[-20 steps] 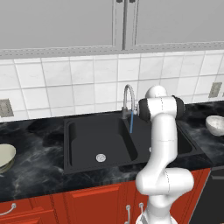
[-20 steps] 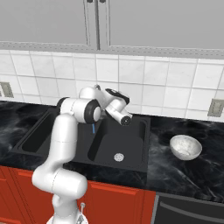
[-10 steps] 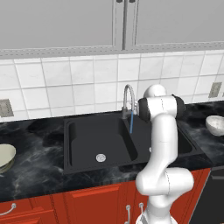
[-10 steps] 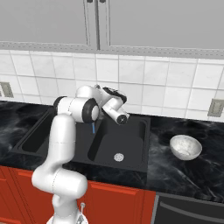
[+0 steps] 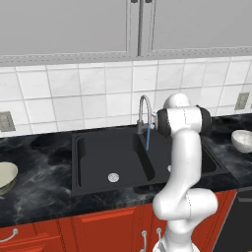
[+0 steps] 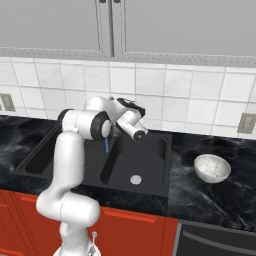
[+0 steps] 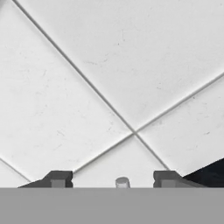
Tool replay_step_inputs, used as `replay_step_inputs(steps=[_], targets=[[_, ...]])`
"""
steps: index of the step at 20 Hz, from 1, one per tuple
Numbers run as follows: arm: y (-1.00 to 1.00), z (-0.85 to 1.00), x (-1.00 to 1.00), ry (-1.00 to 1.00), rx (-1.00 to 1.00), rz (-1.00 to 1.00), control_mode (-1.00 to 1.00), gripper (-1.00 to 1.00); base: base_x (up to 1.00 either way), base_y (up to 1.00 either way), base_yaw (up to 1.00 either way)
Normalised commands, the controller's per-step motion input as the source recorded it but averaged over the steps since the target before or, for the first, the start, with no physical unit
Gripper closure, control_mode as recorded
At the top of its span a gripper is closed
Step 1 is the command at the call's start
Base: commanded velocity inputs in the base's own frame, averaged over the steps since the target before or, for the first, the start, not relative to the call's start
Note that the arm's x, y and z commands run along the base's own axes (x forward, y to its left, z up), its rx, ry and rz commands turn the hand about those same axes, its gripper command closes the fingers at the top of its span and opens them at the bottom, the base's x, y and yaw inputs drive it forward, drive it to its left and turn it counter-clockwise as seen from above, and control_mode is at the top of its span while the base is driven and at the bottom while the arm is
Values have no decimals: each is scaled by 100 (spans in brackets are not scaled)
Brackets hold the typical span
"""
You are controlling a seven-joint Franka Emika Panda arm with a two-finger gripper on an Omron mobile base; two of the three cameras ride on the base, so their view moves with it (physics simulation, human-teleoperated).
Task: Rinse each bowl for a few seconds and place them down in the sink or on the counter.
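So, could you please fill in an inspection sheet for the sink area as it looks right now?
Surface: black counter, nothing spilled.
Job's things: white bowl on the counter right of the sink; cream bowl on the counter to its left; both upright. Faucet running a thin stream into the sink.
Clutter: nothing seen.
Gripper: open, empty, facing the wall tiles.
Cables: nothing seen.
Surroundings: red cabinets, grey wall cupboards, wall outlets.
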Motion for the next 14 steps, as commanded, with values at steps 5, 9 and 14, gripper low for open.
replay_step_inputs(steps=[5, 9, 14], targets=[[-39, 35, -20, 7, 8, 0, -100, -100, 0, 0, 0], [-33, 31, -28, 9, 8, 0, -100, -100, 0, 0, 0], [-31, 31, -38, 8, 8, -1, -100, -100, 0, 0, 0]])
